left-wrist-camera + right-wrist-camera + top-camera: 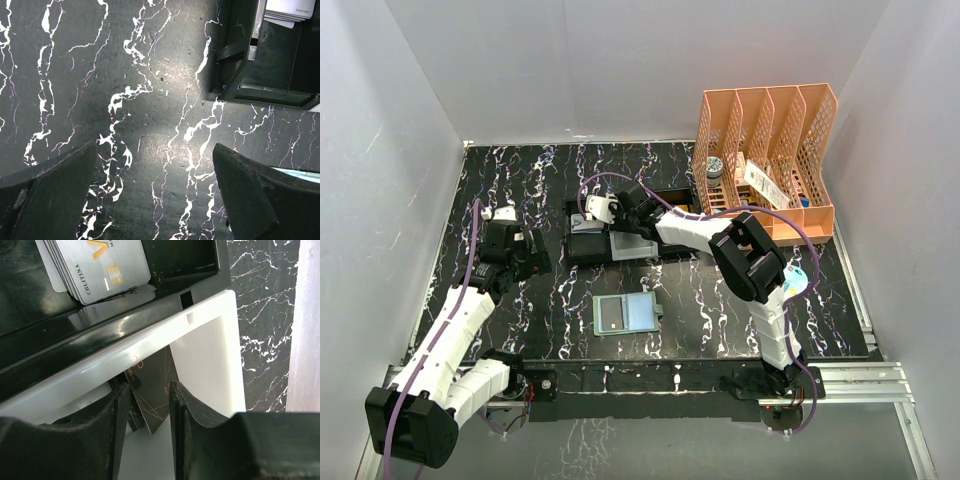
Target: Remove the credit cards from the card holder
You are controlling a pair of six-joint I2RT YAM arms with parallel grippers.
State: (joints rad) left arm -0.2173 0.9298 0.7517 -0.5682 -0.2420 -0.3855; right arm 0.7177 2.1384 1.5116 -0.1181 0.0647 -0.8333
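The card holder lies open and flat near the middle of the surface, its pale pocketed inside facing up. No arm touches it. At its 12 o'clock sit two trays, and the right arm reaches over them.

In the right wrist view the right pincer is part open. Its two fingers hold nothing; a dark card lies tilted in the white tray beneath them. The black tray adjoins the white one and holds a fanned stack of silver cards.

The left pincer is at 10 o'clock from the card holder and well apart from it. It is spread wide and holds nothing, with bare marbled surface between its fingers. An orange file rack stands at 2 o'clock, at the far corner.
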